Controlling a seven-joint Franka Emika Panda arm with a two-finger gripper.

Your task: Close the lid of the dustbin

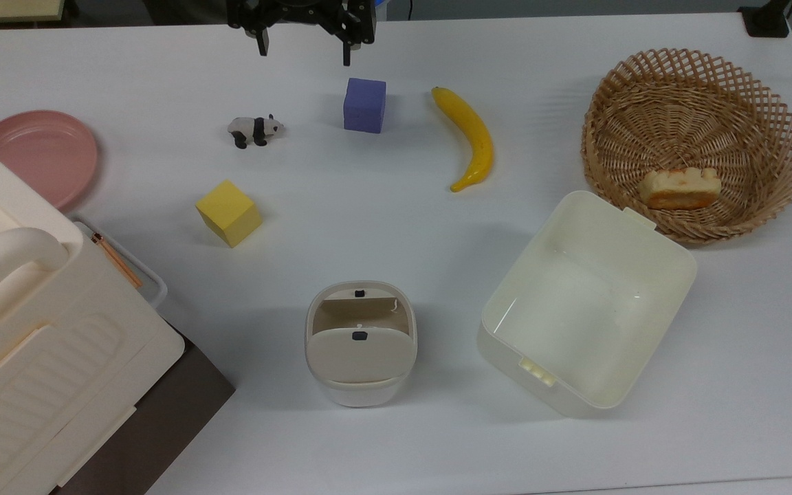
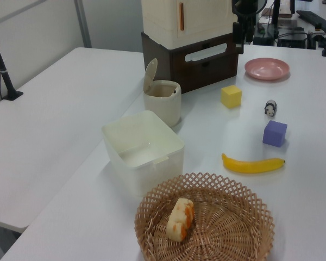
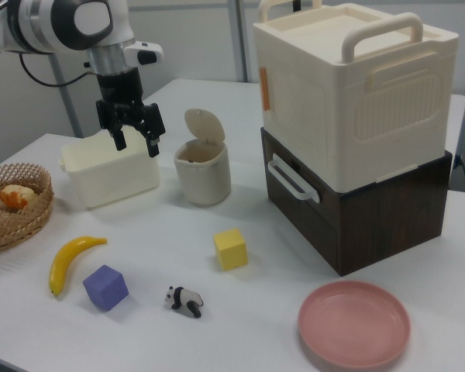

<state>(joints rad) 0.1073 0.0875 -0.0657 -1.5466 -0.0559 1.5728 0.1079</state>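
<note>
Black and two-fingered, the gripper (image 3: 136,142) hangs in the air with its fingers (image 3: 118,138) spread wide apart, holding nothing and touching nothing. In the top view it (image 1: 304,48) sits at the upper edge of the white table (image 1: 396,426), above the purple cube (image 1: 364,104) and the small panda figure (image 1: 254,130). In the left view it (image 2: 240,39) appears in front of the right end of the dark brown cabinet.

The dustbin (image 1: 360,344) stands low in the top view, well apart from the gripper, between the dark brown cabinet (image 1: 155,419) and the larger lidless cream tub (image 1: 588,302). Its lid (image 1: 358,354) is up: in the right view the lid (image 3: 204,124) stands tilted up at the back of the dustbin (image 3: 202,172), and the left view shows the lid (image 2: 150,75) raised over the open mouth of the dustbin (image 2: 163,102). A small black latch mark (image 1: 359,336) sits on the lid, and a second one on the bin's rim.

A yellow cube (image 1: 228,212), a banana (image 1: 468,137) and a pink plate (image 1: 42,157) lie around the table. A wicker basket (image 1: 695,103) at the top view's right holds a piece of cake-like food (image 1: 681,188).

No readable writing or brand marks can be made out on any object.
</note>
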